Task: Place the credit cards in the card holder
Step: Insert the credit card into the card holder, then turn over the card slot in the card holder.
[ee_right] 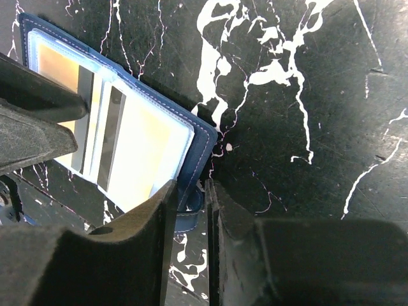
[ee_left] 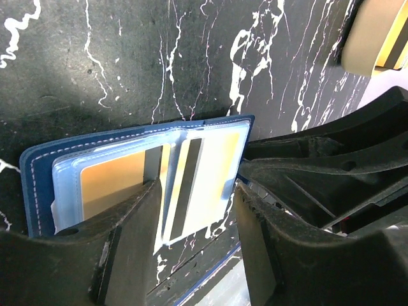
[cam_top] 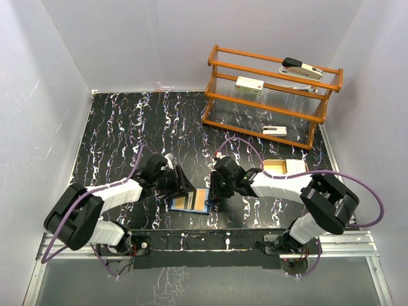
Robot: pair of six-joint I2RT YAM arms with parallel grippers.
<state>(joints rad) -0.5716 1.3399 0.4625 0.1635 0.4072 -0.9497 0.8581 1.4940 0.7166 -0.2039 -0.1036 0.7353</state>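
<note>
Navy card holder (cam_top: 191,203) lies open between both arms, the left gripper (ee_left: 197,191) half-spread astride a striped credit card (ee_left: 210,156), the right gripper (ee_right: 191,190) nearly closed at its right edge.

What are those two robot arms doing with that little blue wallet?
They are working on the open wallet lying on the table between them. Orange and pale cards already sit in its clear sleeves. The left pincer has its fingers apart on either side of one sleeve. The right pincer, nearly closed, is at the wallet's edge; whether either one is squeezing anything is hard to tell.
</note>
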